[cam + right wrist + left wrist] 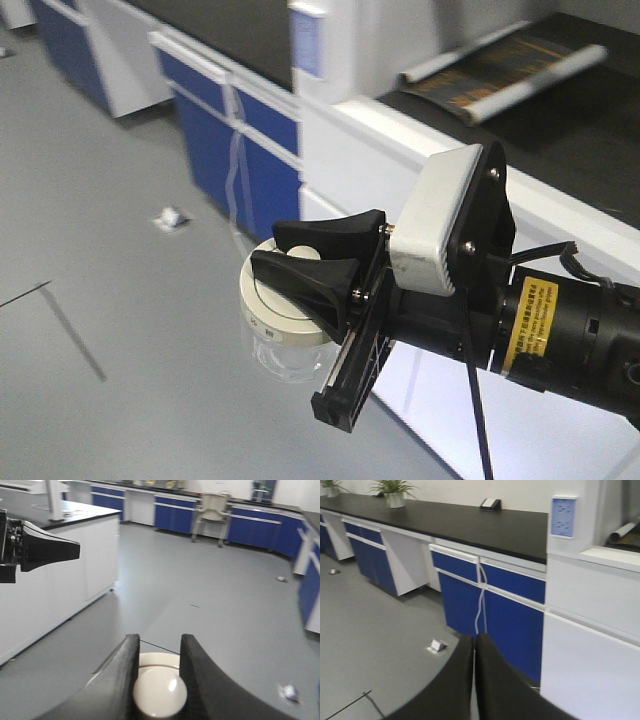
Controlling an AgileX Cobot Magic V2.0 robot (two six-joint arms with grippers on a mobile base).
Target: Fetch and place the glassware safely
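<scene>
Step in hand: the right gripper [305, 262] carries the glass jar [285, 320] through the air over grey lab floor [120, 330], lower centre of the front view; the fetch looks done, placing not yet.
Grip: black fingers [117, 680] pinch the knob on the cream lid [159, 690], bottom centre of the right wrist view; the clear body hangs below.
Left gripper: [474, 680] pads pressed together, nothing between, bottom centre of its own view.
Next move: likely a level, slow carry to the black countertop [600, 120], upper right, then a gentle set-down.
Hard to make out: jar base, label text, and how secure the lid is.
</scene>
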